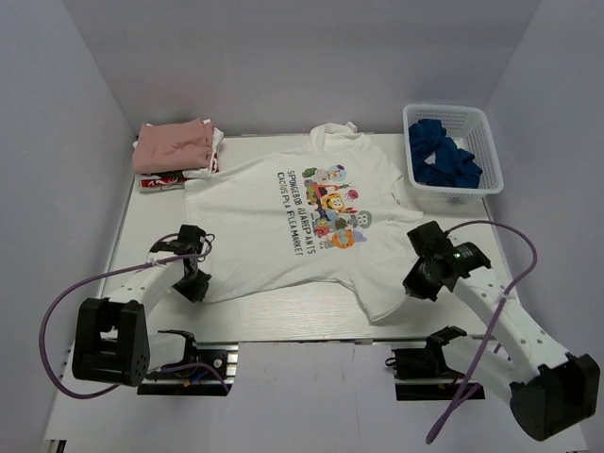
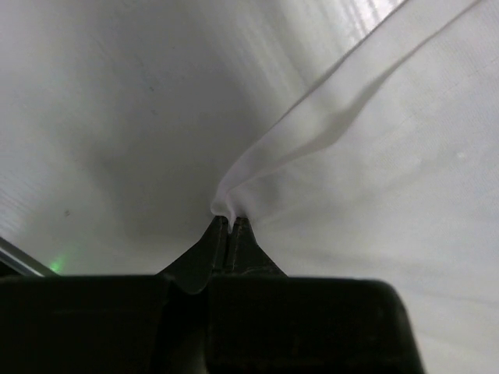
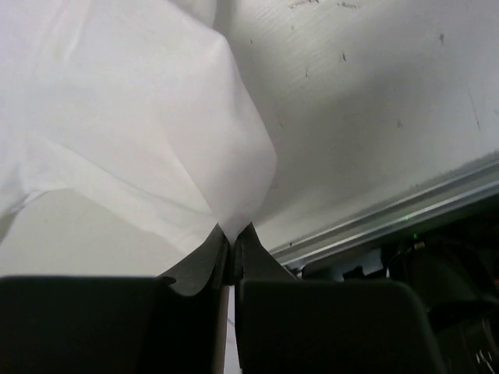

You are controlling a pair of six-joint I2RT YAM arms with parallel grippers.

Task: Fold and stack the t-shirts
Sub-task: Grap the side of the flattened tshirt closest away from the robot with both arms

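A large white t-shirt (image 1: pixel 283 203) with dark lettering and a colourful graphic lies spread face up on the table, neck toward the right. My left gripper (image 1: pixel 195 276) is shut on its near left hem corner; the left wrist view shows the cloth (image 2: pixel 327 117) pinched in the gripper (image 2: pixel 231 220). My right gripper (image 1: pixel 416 283) is shut on the near right corner; the right wrist view shows white cloth (image 3: pixel 156 117) pinched in the gripper (image 3: pixel 232 231). A folded dusty-pink t-shirt (image 1: pixel 173 145) lies on a white-and-red printed one (image 1: pixel 162 181) at the back left.
A white basket (image 1: pixel 477 189) holding dark blue cloth (image 1: pixel 442 159) stands at the back right. The table's near edge with a metal rail (image 3: pixel 390 218) runs just in front of both grippers. Grey walls close the left, right and back sides.
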